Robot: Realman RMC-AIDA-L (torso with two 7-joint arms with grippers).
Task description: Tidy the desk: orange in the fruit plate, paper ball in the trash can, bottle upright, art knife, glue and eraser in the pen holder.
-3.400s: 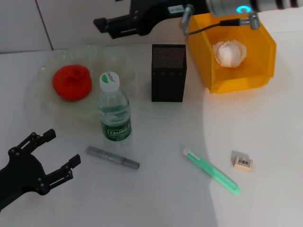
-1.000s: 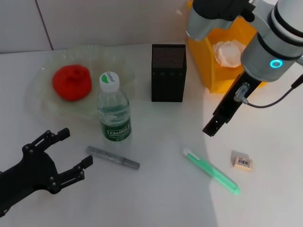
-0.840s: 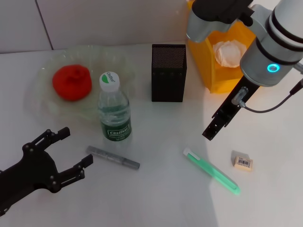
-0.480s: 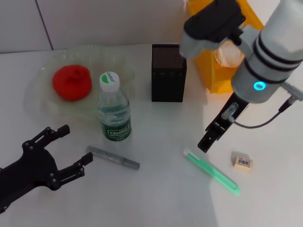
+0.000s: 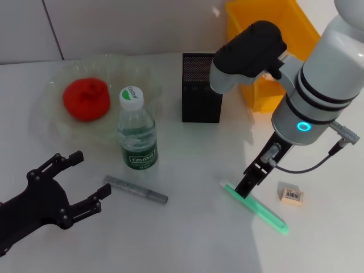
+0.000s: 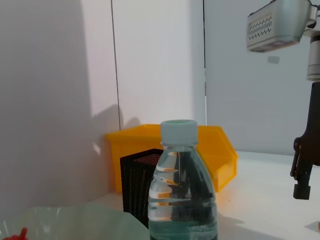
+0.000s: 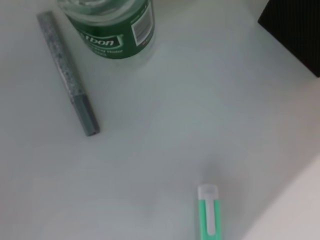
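Two claws show on our white bench (image 5: 187, 239). Our right claw (image 5: 245, 187) hangs directly over the white-tipped end of the glue (image 5: 257, 207); its fingers are spread. Our left claw (image 5: 77, 185) rests near left, fingers wide and empty. The art knife (image 5: 135, 190) lies just right of it, the eraser (image 5: 291, 194) right of the glue, the upright bottle (image 5: 136, 131) behind the knife.

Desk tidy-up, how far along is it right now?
Done: the orange sits in the fruit plate and the bottle stands upright. In hand: the right gripper is low over the glue. Left: glue, art knife and eraser lie on the desk, outside the pen holder. Left gripper hovers idle.
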